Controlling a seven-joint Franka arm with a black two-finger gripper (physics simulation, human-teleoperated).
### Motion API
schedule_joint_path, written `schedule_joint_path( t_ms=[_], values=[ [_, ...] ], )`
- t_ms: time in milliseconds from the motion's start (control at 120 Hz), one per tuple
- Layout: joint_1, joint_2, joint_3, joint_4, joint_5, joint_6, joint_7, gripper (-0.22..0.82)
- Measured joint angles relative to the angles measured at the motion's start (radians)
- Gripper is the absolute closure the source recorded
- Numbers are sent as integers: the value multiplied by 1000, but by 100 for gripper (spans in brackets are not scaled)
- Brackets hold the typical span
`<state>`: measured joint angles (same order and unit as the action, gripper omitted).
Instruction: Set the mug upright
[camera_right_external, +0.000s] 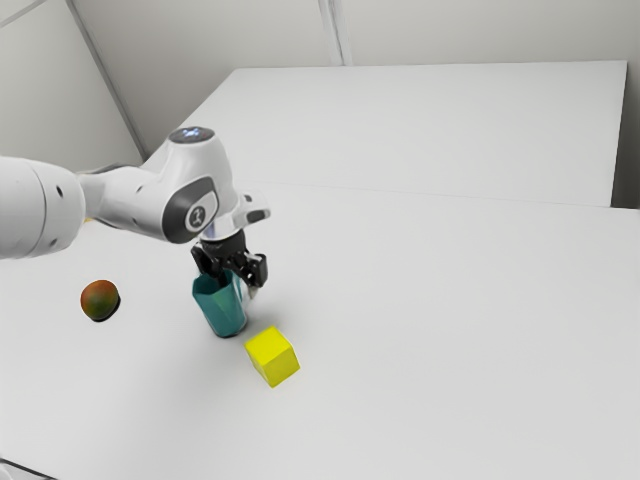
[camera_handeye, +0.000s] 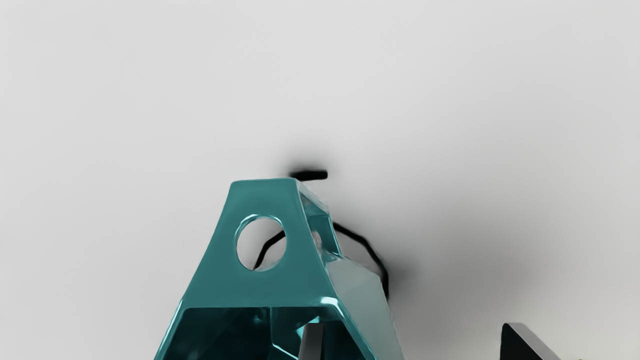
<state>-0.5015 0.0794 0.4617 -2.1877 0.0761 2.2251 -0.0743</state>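
The black gripper (camera_right_external: 238, 281) is over the teal mug (camera_right_external: 222, 308) in the exterior view, at the mug's rim. The mug's mouth faces up toward the hand, and its body looks slanted there; I cannot tell whether its base lies flat. From the wrist, the gripper (camera_handeye: 416, 342) is open, one finger inside the mouth of the mug (camera_handeye: 265, 290) and the other outside, apart from the wall. A handle with a round hole juts from the mug's side.
A yellow cube (camera_right_external: 272, 356) sits close to the mug's base, toward the exterior view's right and front. A reddish-green ball (camera_right_external: 100, 299) lies on the white table (camera_right_external: 430, 330) toward the exterior view's left.
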Motion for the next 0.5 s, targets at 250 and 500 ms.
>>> schedule_joint_path(
  t_ms=[250,500],
  values=[
    [-7,-37,2,54,29,-31,9,8],
    [4,-69,10,179,25,-123,52,2]
  ],
)
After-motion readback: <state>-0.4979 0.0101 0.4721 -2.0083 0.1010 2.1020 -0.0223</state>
